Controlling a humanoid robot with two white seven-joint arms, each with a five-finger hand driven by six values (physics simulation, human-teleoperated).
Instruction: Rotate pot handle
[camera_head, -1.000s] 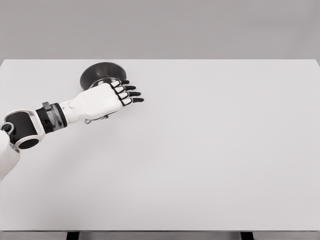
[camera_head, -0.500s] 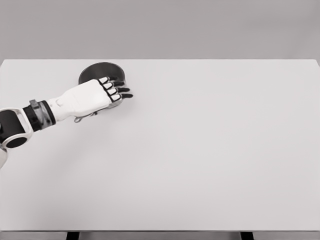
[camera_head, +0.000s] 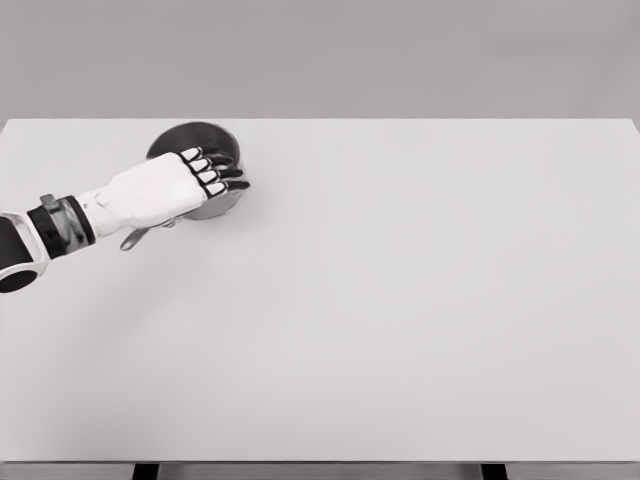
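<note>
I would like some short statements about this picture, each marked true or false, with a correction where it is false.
1. The pot stands at the far left part of the table. True.
2. The left hand is over the pot. True.
3. Both arms show in the head view. False: only the left arm shows.
4. The pot is bright red. False: it is dark.
5. The pot lies near the table's front edge. False: it is near the far edge.

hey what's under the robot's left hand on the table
A dark pot sits under the left hand, its rim showing past the fingers. A bit of the handle pokes out below the palm; the rest is covered, so the grip can't be judged.
</note>
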